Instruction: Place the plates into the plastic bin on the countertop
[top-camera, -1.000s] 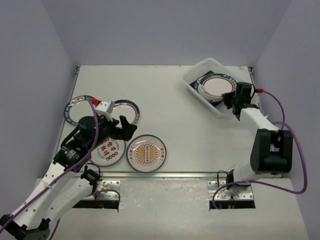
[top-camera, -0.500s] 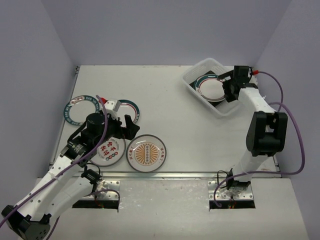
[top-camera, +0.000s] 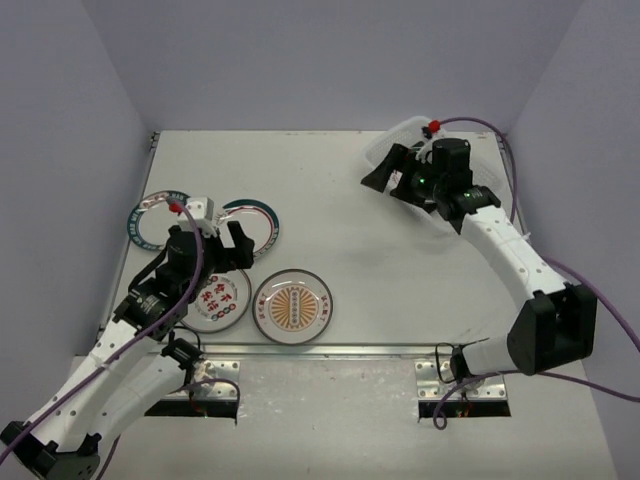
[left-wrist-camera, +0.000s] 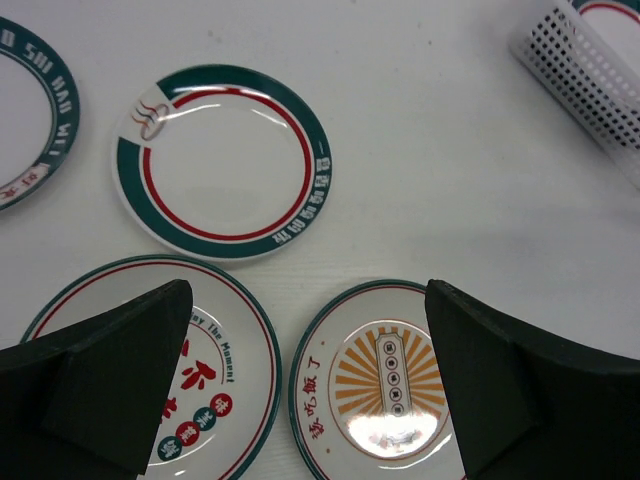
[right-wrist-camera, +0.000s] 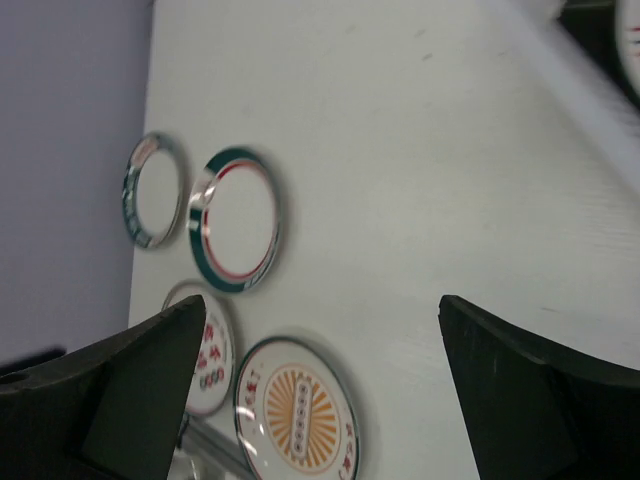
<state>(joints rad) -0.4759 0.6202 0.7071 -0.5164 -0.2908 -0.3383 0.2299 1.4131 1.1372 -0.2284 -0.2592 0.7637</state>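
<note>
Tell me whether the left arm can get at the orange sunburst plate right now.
Probably yes. The left gripper hangs open and empty high above the countertop, off to the left of the sunburst plate, which lies uncovered on the countertop; nothing stands between them.

Proper glossy glaze on the sunburst plate (left-wrist-camera: 390, 375), glare spots and all. Same wet-looking shine on the teal-and-red rimmed plate (left-wrist-camera: 225, 160) and the red-character plate (left-wrist-camera: 225, 385). Totally different story for the countertop (left-wrist-camera: 430, 150): smooth, matt white, barely any reflection. Bare silvery metal along its front edge (top-camera: 360, 350). Milky white plastic for the bin (left-wrist-camera: 585, 70), wall full of tiny holes. Dull matt black plastic on the left gripper (left-wrist-camera: 308, 300), smooth-faced, zero sheen.
</note>
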